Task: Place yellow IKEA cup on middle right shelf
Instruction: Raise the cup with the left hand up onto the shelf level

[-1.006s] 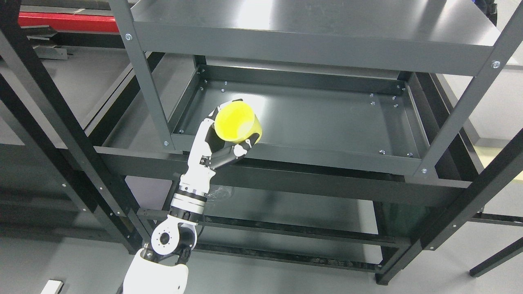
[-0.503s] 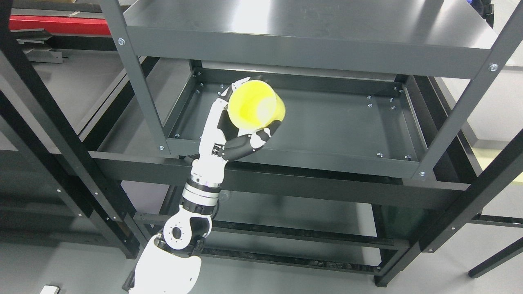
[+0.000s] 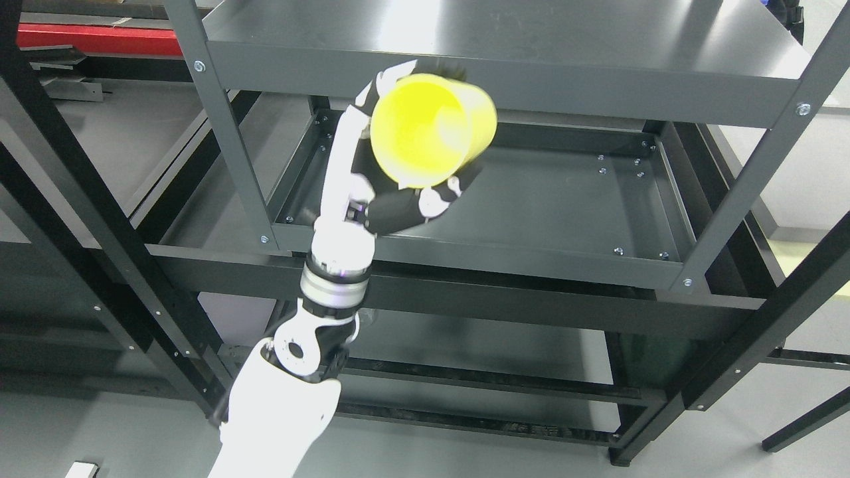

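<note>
Dark metal shelving fills the view; the left hand has its fingers wrapped round the yellow cup, held tilted above the middle shelf. Grasp done, setting down remains.

Left hand raised on extended arm, fingers curled in a grasp.

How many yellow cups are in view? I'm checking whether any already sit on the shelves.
1. The yellow plastic cup is gripped in the left robot hand, tilted, raised in front of the dark grey metal shelf unit. None rests on any visible shelf.
</note>
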You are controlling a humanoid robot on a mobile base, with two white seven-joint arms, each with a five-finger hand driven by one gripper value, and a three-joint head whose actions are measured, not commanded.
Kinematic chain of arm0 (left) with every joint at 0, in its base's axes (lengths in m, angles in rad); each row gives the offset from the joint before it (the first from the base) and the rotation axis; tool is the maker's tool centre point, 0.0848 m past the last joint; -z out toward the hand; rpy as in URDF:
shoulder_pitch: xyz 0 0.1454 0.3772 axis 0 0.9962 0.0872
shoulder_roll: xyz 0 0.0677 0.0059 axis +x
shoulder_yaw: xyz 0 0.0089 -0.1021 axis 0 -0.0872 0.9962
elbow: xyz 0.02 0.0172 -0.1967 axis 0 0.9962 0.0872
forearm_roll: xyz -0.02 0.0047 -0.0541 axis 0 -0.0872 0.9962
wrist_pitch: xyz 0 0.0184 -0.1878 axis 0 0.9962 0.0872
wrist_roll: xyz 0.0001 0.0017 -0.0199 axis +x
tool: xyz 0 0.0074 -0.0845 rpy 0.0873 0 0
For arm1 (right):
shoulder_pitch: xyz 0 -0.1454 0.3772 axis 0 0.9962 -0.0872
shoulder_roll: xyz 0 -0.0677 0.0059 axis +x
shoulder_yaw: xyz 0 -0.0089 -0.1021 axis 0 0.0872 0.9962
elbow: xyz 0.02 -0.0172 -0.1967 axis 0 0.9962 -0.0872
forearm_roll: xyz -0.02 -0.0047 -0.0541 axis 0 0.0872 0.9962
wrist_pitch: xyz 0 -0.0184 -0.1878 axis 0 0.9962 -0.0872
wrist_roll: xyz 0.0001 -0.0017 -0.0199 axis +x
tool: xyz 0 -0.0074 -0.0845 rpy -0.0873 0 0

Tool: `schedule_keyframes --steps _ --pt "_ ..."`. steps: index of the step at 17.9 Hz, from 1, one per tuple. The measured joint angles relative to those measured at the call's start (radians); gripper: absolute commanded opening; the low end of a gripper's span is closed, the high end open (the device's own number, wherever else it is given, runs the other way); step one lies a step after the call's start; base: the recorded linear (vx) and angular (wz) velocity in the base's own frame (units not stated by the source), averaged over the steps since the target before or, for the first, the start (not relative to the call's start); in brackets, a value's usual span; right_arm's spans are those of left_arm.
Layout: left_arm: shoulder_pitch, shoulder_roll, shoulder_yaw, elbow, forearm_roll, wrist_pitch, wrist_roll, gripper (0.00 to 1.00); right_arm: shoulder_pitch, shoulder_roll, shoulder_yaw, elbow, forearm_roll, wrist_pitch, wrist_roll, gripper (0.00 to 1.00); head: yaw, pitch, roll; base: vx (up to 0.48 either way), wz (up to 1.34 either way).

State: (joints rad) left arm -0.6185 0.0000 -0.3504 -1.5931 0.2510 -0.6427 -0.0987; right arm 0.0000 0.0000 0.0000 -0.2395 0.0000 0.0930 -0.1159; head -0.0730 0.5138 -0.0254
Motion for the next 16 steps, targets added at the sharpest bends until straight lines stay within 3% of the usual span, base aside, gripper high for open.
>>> schedule_keyframes --steps 3,7,12,16 --pt "-0.064 0.0 -0.019 -0.007 0.012 0.096 0.071 0.0 0.0 0.0 0.0 0.0 0.0 0.0 0.0 0.99 0.0 0.0 0.0 0.018 -0.01" --pt "-0.165 0.0 -0.037 -0.012 0.058 0.308 0.19 0.0 0.0 0.0 0.0 0.0 0.0 0.0 0.0 0.99 0.0 0.0 0.0 0.032 -0.01" --pt "-0.303 0.0 -0.085 -0.019 0.239 0.593 0.291 0.0 0.0 0.0 0.0 0.0 0.0 0.0 0.0 0.99 0.0 0.0 0.0 0.044 0.02" --pt "-0.412 0.0 -0.144 -0.011 0.426 0.714 0.377 0.0 0.0 0.0 0.0 0.0 0.0 0.0 0.0 0.99 0.0 0.0 0.0 0.084 0.1"
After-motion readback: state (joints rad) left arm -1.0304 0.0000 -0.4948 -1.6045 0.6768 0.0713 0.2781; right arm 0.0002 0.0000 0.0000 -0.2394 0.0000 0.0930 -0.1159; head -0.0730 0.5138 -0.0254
